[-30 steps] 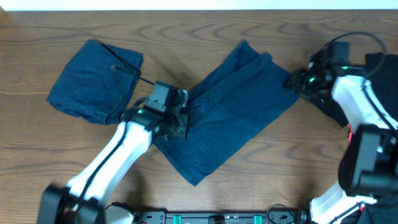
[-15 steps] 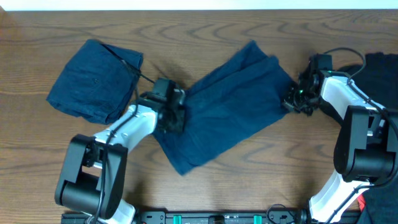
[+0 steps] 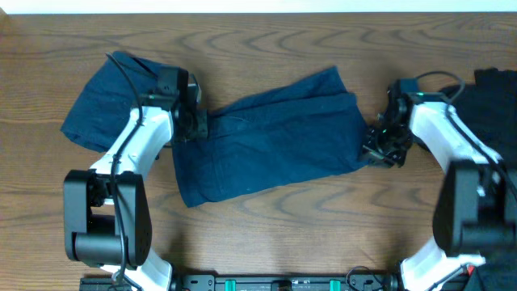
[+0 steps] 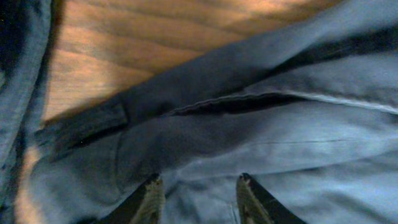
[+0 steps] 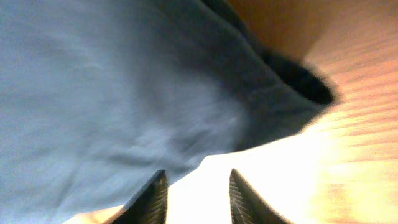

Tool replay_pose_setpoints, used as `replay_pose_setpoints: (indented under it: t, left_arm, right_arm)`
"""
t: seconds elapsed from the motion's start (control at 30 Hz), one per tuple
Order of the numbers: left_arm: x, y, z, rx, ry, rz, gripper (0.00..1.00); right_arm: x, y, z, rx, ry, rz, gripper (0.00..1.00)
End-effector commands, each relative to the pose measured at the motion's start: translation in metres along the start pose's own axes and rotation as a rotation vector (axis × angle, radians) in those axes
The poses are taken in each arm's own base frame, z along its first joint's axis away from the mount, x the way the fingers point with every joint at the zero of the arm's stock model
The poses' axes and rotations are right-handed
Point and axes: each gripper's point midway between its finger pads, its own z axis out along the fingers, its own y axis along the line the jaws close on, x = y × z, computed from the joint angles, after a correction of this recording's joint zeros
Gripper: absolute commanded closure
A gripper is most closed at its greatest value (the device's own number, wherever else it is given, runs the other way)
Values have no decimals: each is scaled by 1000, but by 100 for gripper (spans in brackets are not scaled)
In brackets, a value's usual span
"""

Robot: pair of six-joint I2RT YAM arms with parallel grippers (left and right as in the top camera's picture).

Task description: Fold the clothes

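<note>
One pair of dark navy shorts [image 3: 271,141] lies spread flat across the middle of the table, long axis left to right. A second, folded pair [image 3: 101,109] lies at the upper left. My left gripper [image 3: 192,123] is over the spread shorts' upper left corner. In the left wrist view its fingers [image 4: 199,199] stand apart, with fabric [image 4: 249,130] lying beneath and between them. My right gripper [image 3: 376,150] is at the shorts' right edge. In the right wrist view its fingers [image 5: 198,196] are apart over bare table, just off the fabric's edge [image 5: 124,93].
A dark cloth pile [image 3: 494,93] lies at the right edge of the table, behind my right arm. My left arm crosses the folded shorts' lower right part. Wooden tabletop [image 3: 266,234] shows in front of the spread shorts.
The spread shorts have swung from a diagonal lie to nearly horizontal. My left gripper moved up and left with their corner; my right gripper moved down a little at their right edge.
</note>
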Motion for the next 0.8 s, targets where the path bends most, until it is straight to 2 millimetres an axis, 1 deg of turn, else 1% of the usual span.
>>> replay_pose_setpoints:
  t: [0.0, 0.03, 0.1, 0.13, 0.2, 0.23, 0.27, 0.3, 0.33, 0.47, 0.57, 0.63, 0.7, 0.73, 0.77]
  left_arm:
    - [-16, -24, -40, 74, -55, 45, 54]
    - [-13, -34, -45, 113, -49, 52, 49]
    - [0, -54, -53, 200, -10, 67, 45]
    - [8, -62, -54, 229, 18, 74, 45]
    - [25, -74, -52, 253, 81, 88, 46]
    - [33, -78, -49, 253, 106, 101, 51]
    - [41, -82, -46, 253, 127, 114, 68]
    - [52, -87, -40, 253, 151, 132, 77]
    - [58, -89, -36, 253, 165, 144, 80]
    - [89, -99, -8, 257, 208, 199, 81]
    - [101, -102, 12, 271, 182, 233, 81]
    - [106, -101, 24, 278, 158, 237, 81]
    - [113, -97, 31, 279, 152, 237, 81]
    - [116, -96, 34, 278, 157, 234, 81]
    - [121, -92, 37, 267, 165, 232, 81]
  right_arm:
    - [-15, 16, -52, -67, -205, -124, 57]
    - [-21, 21, -62, -88, -257, -135, 55]
    - [-33, 31, -80, -127, -352, -157, 56]
    - [-38, 36, -84, -146, -385, -169, 60]
    - [-47, 44, -86, -172, -416, -153, 73]
    - [-50, 48, -82, -182, -419, -152, 79]
    - [-53, 52, -77, -186, -417, -152, 89]
    - [-56, 56, -67, -185, -403, -152, 96]
    - [-57, 58, -60, -183, -390, -145, 99]
    - [-63, 71, -12, -196, -307, -100, 99]
    - [-68, 91, 19, -267, -258, -115, 99]
    - [-74, 100, 37, -308, -240, -66, 99]
    - [-87, 109, 49, -360, -251, 18, 99]
    - [-97, 117, 51, -401, -276, 44, 99]
    - [-110, 130, 48, -469, -319, 44, 99]
